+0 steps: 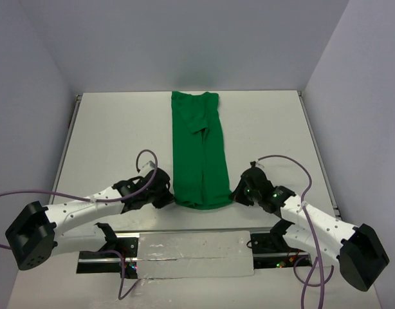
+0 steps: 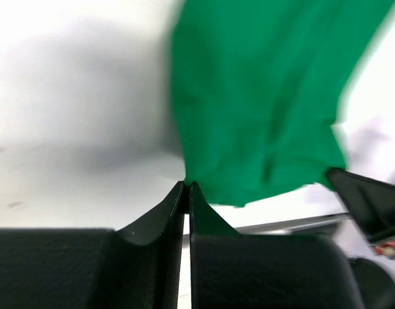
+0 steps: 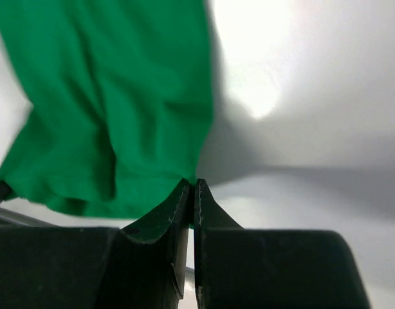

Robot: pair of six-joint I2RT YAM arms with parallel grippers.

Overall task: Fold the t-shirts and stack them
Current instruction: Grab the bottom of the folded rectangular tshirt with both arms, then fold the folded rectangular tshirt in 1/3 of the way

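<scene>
The bright-green t-shirt (image 1: 199,149) lies folded into a long narrow strip down the middle of the white table, its collar end at the far side. My left gripper (image 1: 166,195) is shut on the shirt's near left corner; the left wrist view shows the cloth (image 2: 262,96) pinched at the fingertips (image 2: 187,187). My right gripper (image 1: 237,193) is shut on the near right corner; the right wrist view shows the cloth (image 3: 114,96) caught at the fingertips (image 3: 191,185). The near hem looks slightly lifted.
The white table (image 1: 107,135) has raised rails along its left and right edges. A shiny metal plate (image 1: 191,252) holds the arm bases at the near edge. Purple cables (image 1: 284,158) loop from both arms. Grey walls enclose the table.
</scene>
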